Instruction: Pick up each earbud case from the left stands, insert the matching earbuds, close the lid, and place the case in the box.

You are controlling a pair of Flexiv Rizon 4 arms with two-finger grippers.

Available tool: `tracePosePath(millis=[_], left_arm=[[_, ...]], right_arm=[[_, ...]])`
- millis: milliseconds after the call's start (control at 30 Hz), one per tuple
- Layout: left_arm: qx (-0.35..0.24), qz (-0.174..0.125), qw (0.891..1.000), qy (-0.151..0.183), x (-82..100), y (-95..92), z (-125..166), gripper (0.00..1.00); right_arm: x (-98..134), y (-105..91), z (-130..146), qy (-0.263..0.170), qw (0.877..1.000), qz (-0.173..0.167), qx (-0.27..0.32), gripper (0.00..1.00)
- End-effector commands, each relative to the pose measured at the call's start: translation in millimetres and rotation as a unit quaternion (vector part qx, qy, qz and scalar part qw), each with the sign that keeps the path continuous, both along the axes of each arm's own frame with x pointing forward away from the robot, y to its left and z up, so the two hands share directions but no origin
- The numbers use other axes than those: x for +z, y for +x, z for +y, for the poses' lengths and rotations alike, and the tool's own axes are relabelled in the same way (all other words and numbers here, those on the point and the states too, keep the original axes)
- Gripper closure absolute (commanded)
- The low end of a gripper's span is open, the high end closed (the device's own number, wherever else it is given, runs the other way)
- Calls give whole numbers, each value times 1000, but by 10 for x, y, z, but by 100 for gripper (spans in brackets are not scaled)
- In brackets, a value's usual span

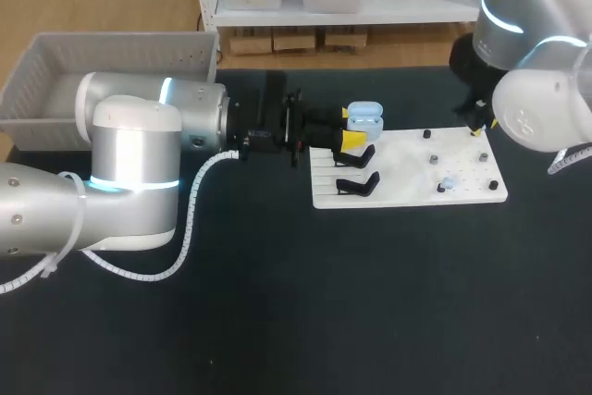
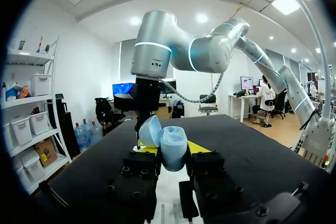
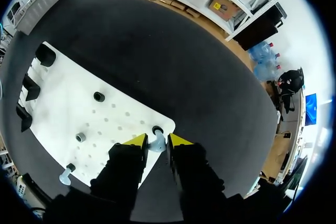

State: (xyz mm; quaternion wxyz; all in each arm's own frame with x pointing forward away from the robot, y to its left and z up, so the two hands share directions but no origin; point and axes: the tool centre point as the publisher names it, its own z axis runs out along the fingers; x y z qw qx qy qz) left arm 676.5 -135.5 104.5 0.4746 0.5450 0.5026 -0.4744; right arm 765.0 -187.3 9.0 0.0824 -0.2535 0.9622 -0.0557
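The left gripper (image 2: 173,149) is closed on a pale blue case (image 2: 171,156), one yellow tip pressed to each side of its body. The case stands upright between the fingers with its lid (image 2: 150,131) swung open, so the hollow inside shows. In the head view it is held over the left end of the white board (image 1: 407,193), above two black stands (image 1: 357,170) that carry nothing.

The right gripper (image 3: 157,141) is at the far right corner of the board. Its fingers are drawn in narrow and are closing on a pale blue earbud (image 3: 156,144) from both sides. The earbud sits on a small dark peg (image 3: 157,129) just ahead of the tips.

A second earbud (image 3: 65,176) rests on another peg near the board's front edge, well apart from both grippers. More pegs (image 3: 98,96) stand bare across the board.

The grey box (image 1: 111,48) sits at the table's far left corner, behind the left arm.
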Motion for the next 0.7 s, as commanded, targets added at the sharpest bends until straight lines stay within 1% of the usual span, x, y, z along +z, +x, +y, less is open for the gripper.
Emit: tracePosePath(millis=[33, 100, 133, 167, 200, 367, 467, 567, 700], left_arm=[[3, -2, 1000, -2, -12, -13, 1, 100], [3, -2, 1000, -2, -12, -13, 1, 100], [3, -2, 1000, -2, -12, -13, 1, 100], [3, -2, 1000, -2, -12, -13, 1, 100], [3, -2, 1000, -2, -12, -13, 1, 100], [3, -2, 1000, -2, -12, -13, 1, 100], [3, -2, 1000, -2, -12, -13, 1, 100], [3, -2, 1000, -2, -12, -13, 1, 100], [3, -2, 1000, -2, -12, -13, 1, 100]], right_arm=[[-17, -2, -2, -1, 1000, -1, -1, 80], [-23, -4, -2, -2, 1000, -1, -1, 82], [-24, -4, -2, -3, 1000, -1, -1, 88], [-24, -5, -1, -3, 1000, -1, 0, 96], [-25, -6, -1, -3, 1000, -1, 0, 100], [-14, -24, 8, -6, 1000, -3, 1, 100], [49, -58, 16, -12, 1000, -9, 3, 100], [174, -115, 25, -24, 1000, -16, 4, 100], [404, -211, 31, -36, 999, -11, -12, 100]])
